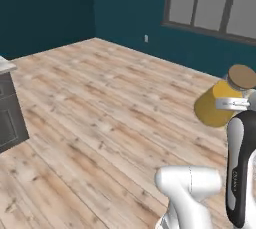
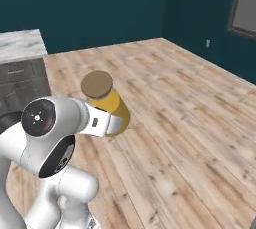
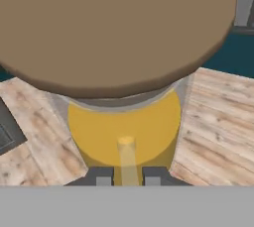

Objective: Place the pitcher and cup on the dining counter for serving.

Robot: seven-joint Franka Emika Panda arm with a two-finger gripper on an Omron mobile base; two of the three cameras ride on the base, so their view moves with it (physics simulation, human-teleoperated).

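Observation:
The pitcher (image 1: 212,105) is a squat mustard-yellow vessel with a flat tan-brown lid (image 1: 242,75). It hangs tilted in the air above the wooden floor, held at the end of my arm. From the right side the pitcher (image 2: 116,104) sits just beyond my white hand. In the hand view the pitcher (image 3: 124,122) is very close, and its thin yellow handle runs down between the fingertips. My gripper (image 3: 127,177) is shut on that handle. The cup is out of view.
A white marble counter end (image 2: 20,43) over dark grey cabinets (image 2: 22,85) stands at the left; whether it is the dining counter I cannot tell. Its corner (image 1: 5,64) also shows. Wide wooden floor (image 1: 100,113) reaches teal walls and a window (image 1: 210,0).

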